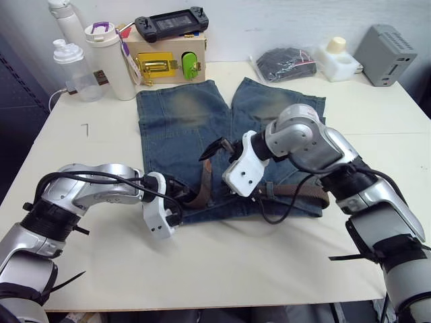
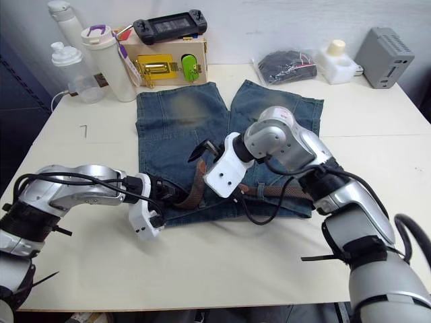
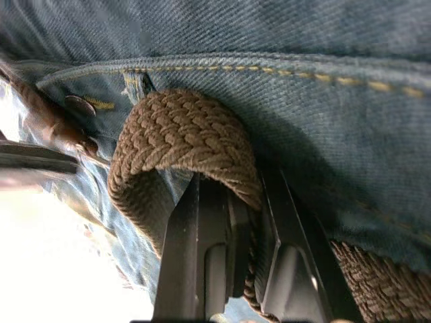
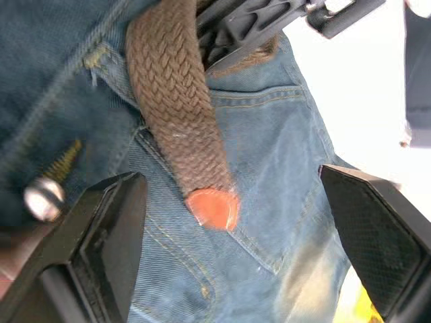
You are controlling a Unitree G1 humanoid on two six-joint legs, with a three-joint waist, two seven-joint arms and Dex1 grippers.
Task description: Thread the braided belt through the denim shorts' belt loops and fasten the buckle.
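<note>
Pincer work is seen at the waistband of the faded blue denim shorts [image 1: 202, 134], which are spread flat on the pale wooden surface [image 1: 269, 256] with the legs pointing away from the robot and the waistband at the near edge. The left pincer [image 3: 232, 242] is clenched on the dark brown braided belt [image 4: 176, 94]; in the left wrist view the woven strap is seen folded in a loop over and between the two black fingers [image 3: 192, 256], just below the stitched waistband edge. The right pincer [image 4: 229, 222] is held released, its fingers spread wide on either side of the belt's smooth brown leather tip [image 4: 213, 208], which lies on the denim between them without being touched. A narrow blue denim belt loop [image 4: 101, 64] is seen just beside the strap, and a round metal button [image 4: 44, 198] sits near the right pincer's finger. From the head views the belt is seen running along the waistband under the right arm, with its free end rising toward the shorts' middle. Whether the strap passes through any loop cannot be told. At the far side of the surface stand a white lidded tumbler [image 1: 108, 60], a wooden box with a yellow latch [image 1: 165, 60], and a grey box [image 1: 387, 54].
</note>
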